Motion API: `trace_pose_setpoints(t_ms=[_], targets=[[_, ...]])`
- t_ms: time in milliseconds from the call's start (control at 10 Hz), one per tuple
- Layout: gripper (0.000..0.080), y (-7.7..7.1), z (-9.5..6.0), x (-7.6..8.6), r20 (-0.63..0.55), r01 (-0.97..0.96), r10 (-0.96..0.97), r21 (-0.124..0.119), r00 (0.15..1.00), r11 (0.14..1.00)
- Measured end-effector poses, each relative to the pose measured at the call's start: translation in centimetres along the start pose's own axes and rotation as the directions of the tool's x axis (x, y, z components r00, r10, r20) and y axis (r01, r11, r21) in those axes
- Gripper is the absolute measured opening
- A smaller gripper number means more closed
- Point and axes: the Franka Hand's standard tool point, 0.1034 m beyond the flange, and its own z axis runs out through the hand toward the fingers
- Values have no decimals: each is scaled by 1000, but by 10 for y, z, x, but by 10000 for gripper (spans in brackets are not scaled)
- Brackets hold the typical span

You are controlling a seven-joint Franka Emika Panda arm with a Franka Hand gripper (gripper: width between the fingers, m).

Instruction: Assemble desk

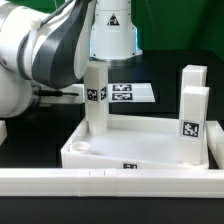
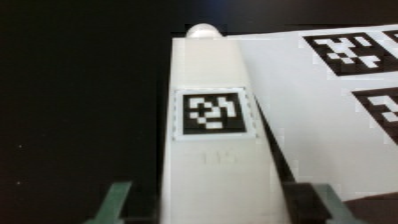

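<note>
The white tray-like tabletop lies with its rim up. One white leg stands upright at its far corner on the exterior view's left. Another leg, with its tag, fills the wrist view. My gripper reaches in from the exterior view's left and straddles this leg. The jaws stand on either side of it and are stopped by it, so the gripper is closed on the leg. Two more legs stand upright on the tabletop's side at the exterior view's right. The fourth leg is the one in my gripper.
The marker board lies behind the tabletop and shows beside the leg in the wrist view. A long white border rail runs along the front. The robot's base stands at the back.
</note>
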Motion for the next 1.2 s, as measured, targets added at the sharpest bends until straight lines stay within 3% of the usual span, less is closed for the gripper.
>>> trace_pose_setpoints(t_ms=[200,400,500,800,900,1200], targets=[[288,-5,-18,-10,-20,16,-16,1,1000,1000],[288,-18,-52,-29,-94,130,-131,-21,987,991],[288,-22,-62,-36,-120,141,-143,-22,982,990],[288,-18,-61,-28,-149,137,-140,-29,979,990],[288,-17,-67,-24,-207,136,-143,-46,968,990],[289,-25,-105,-42,-347,139,-154,-69,925,988]])
